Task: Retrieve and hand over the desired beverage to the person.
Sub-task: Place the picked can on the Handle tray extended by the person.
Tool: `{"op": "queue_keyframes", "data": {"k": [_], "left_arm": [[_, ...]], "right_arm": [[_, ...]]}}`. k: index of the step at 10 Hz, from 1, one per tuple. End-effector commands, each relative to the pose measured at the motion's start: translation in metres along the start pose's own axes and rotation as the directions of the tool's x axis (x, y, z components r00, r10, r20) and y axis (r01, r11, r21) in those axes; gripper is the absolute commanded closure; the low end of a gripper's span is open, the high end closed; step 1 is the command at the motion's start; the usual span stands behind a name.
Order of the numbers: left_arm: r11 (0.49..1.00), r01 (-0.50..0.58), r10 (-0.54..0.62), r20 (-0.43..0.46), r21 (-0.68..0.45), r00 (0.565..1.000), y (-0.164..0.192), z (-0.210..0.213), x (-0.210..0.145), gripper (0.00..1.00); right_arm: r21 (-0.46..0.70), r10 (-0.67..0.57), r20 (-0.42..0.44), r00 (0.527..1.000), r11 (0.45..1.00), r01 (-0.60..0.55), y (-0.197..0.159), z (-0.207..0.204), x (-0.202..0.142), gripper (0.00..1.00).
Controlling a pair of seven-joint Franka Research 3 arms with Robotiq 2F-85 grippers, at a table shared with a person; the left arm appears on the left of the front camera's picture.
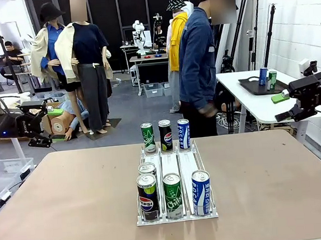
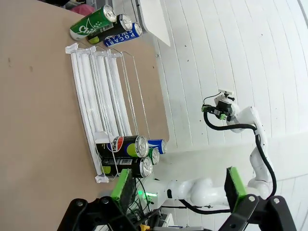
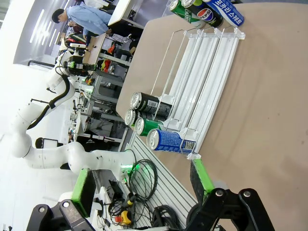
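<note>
Brown table [image 1: 72,206] holds the can rack [image 1: 177,216] midway between my arms. Cans stand upright. Both my fingers, left [image 1: 37,126] and right [image 1: 283,106], are wide open, empty.

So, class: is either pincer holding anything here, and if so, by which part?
Nothing is held. The left pincer and right pincer both stand open and empty, off the table's sides, away from the cans in the rack.

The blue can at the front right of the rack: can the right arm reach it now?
Probably yes. The blue can stands at the rack's open front end, with bare table on its right. The right gripper hangs open off to that side, nothing between.
</note>
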State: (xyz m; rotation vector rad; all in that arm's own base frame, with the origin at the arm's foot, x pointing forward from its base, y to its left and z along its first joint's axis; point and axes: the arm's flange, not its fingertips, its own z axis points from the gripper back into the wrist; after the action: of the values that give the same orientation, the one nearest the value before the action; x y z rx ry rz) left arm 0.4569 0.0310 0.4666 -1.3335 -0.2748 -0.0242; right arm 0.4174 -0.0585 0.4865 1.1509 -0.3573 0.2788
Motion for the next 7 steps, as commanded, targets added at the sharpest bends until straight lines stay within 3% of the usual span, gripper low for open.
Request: {"op": "queue_keyframes", "data": {"k": [1,7], "left_arm": [[1.0,-0.001,0.001,0.003,-0.004,1.0,0.0002,0.0016,-0.0001,0.0],[1.0,-0.001,0.001,0.003,-0.004,1.0,0.0002,0.0016,-0.0001,0.0]], "right_arm": [[0.005,0.001,-0.001,1.0,1.0,-0.001,0.0003,-0.0008,0.0,0.0],[0.005,0.001,-0.001,1.0,1.0,-0.001,0.0003,-0.0008,0.0,0.0]]}}
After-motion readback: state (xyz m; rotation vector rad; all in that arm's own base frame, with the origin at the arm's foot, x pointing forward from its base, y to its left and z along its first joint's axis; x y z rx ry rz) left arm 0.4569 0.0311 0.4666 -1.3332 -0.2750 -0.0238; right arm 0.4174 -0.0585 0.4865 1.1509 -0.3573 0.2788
